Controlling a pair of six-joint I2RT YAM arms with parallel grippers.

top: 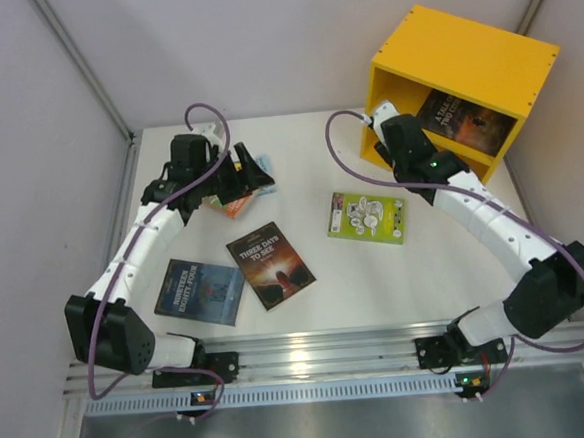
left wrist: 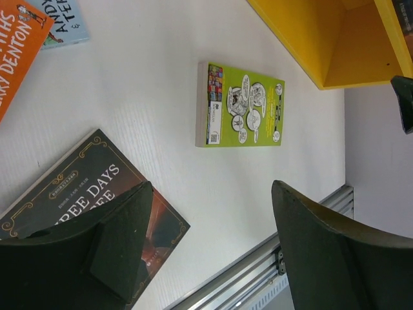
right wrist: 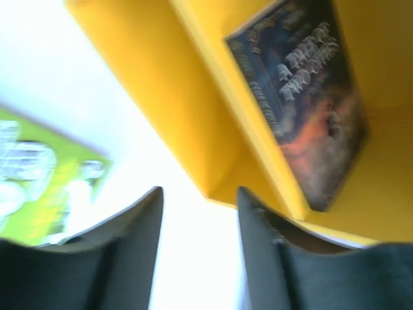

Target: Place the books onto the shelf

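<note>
One dark book (top: 465,119) is in the yellow shelf (top: 481,55), in the upper compartment as far as I can tell, and it lies flat. The right claw (right wrist: 200,194) hangs just before the shelf's open front, fingers apart, nothing between them. My worry is there: a paperback lying flat can slide forward, and any brush from the claw or its wrist against the dividing board could jog it out onto the counter (top: 426,270).

The left claw (left wrist: 211,190) stands wide apart and empty above the far-left books. The orange-red book (left wrist: 16,51) and the light blue book (left wrist: 61,16) lie close together, so a grab at one may shove the other. Thin covers lying flat also give the fingers little edge to bite.

The top view alone shows the blue-grey book (top: 199,291), beside the second dark book (top: 270,265) near the arms; the lime green book (top: 367,217) lies mid-counter. The left wrist view proves that claw's gap is bare. The right wrist view, though blurred, shows the shelved book's cover and how near the fingers are to the board.
</note>
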